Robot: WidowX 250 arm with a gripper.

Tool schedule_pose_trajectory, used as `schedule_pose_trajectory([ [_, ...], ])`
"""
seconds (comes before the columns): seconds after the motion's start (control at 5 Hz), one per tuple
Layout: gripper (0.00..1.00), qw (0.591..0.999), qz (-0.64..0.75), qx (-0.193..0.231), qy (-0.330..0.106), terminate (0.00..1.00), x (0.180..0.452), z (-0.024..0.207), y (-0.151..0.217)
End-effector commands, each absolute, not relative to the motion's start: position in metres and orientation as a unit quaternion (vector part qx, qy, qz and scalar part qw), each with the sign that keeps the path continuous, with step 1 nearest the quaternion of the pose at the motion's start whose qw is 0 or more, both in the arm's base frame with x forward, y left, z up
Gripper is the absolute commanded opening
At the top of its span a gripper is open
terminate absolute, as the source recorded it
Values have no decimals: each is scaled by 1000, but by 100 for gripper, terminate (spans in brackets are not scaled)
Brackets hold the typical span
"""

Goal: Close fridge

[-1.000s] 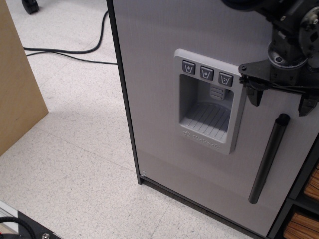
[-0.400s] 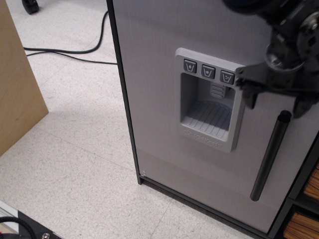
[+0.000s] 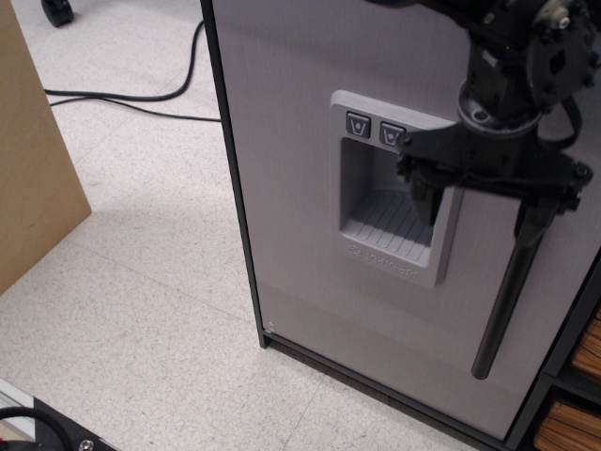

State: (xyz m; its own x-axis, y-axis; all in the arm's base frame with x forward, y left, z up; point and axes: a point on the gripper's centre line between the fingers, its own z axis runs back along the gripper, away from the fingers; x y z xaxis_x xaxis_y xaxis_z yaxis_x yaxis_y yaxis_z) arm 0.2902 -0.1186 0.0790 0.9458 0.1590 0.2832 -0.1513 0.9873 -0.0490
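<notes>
The fridge fills the right of the view. Its light-grey door (image 3: 291, 188) faces me, with a recessed dispenser panel (image 3: 380, 221) and a black bar handle (image 3: 502, 301) at the right. A strip of the black cabinet (image 3: 554, 395) shows at the lower right beside the door. My black gripper (image 3: 477, 209) hangs in front of the door between the dispenser and the top of the handle. It is open and empty. One of its fingers (image 3: 423, 199) covers the dispenser's right edge, the other is by the handle's top. Whether it touches the door is unclear.
A tan wooden panel (image 3: 33, 160) stands at the left edge. Black cables (image 3: 141, 99) lie on the speckled floor behind it, with a caster wheel (image 3: 58, 11) at the top left. Brown items (image 3: 568, 423) sit on shelves at the lower right. A black part (image 3: 38, 427) shows at the bottom left.
My gripper has moved left and lower across the door, from above the handle's top to over the dispenser's right edge. It stays open. The door looks the same.
</notes>
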Motion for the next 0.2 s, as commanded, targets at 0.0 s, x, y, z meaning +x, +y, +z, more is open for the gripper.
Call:
schedule_pose_trajectory([
  [0.0, 100, 983, 80, -25, -165, 100, 290, 101, -120],
])
